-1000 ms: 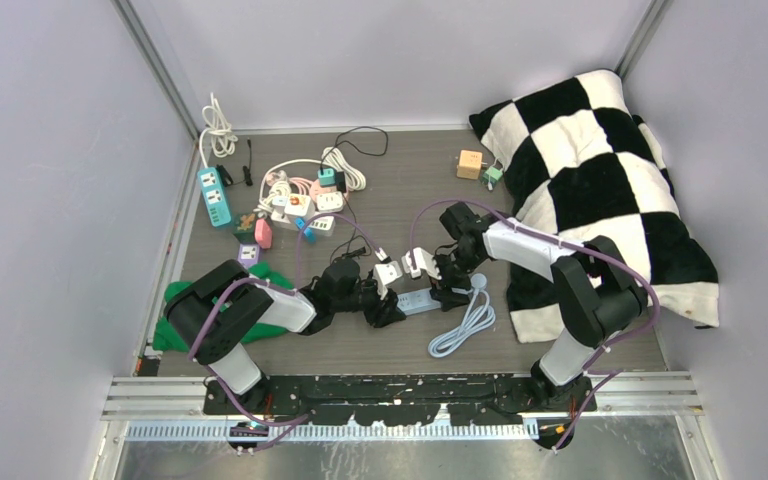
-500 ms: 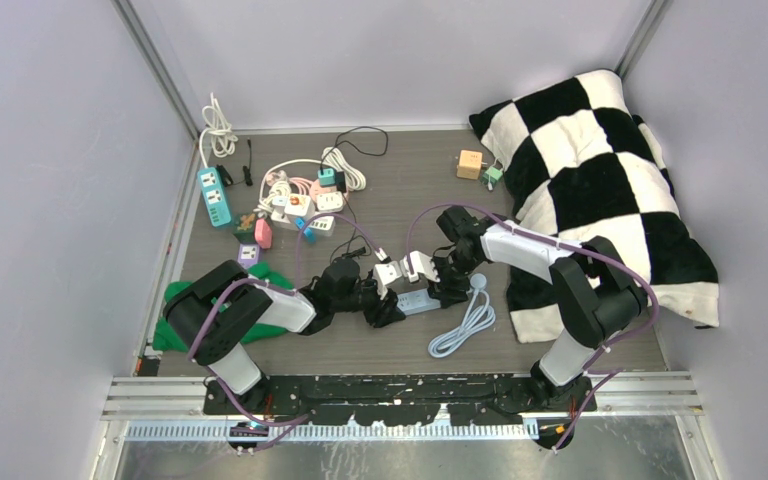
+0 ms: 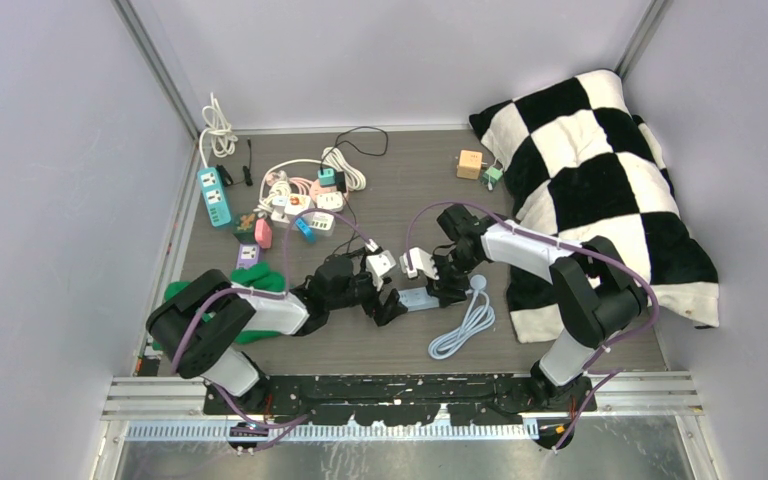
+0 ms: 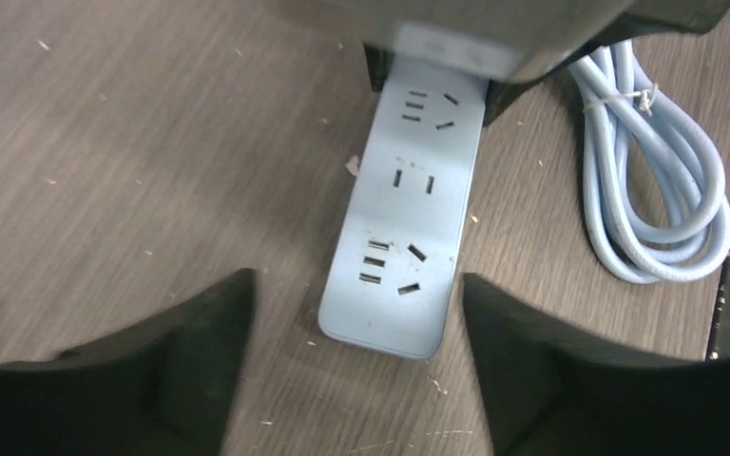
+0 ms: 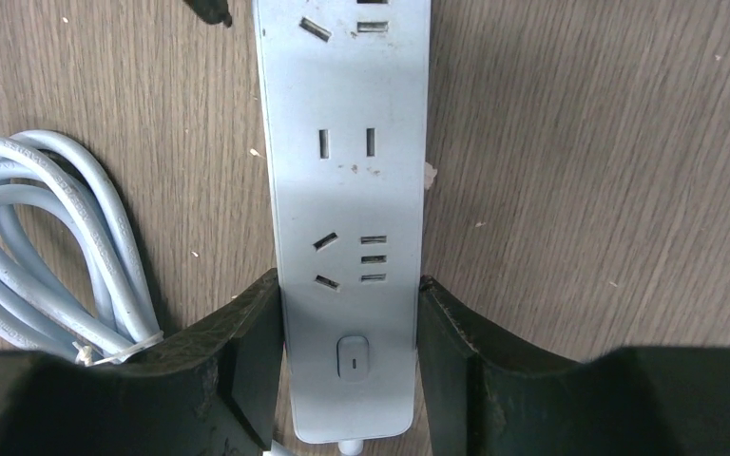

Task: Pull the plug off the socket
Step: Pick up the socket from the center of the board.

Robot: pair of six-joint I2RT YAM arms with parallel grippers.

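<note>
Only the right gripper (image 5: 347, 288) clamps the power strip (image 5: 347, 171) — left gripper (image 4: 356, 285) gapes.

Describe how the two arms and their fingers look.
The left arm and right arm match: bulky black joints, a white forearm shell, and a thin purple cable looping alongside. Their fingers are matte black, broad and tapering.

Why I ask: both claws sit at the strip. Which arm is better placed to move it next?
Probably right. The right claw clasps the strip at its switch end, touching both sides. The left claw stands open around the other end, clear of the strip.
</note>
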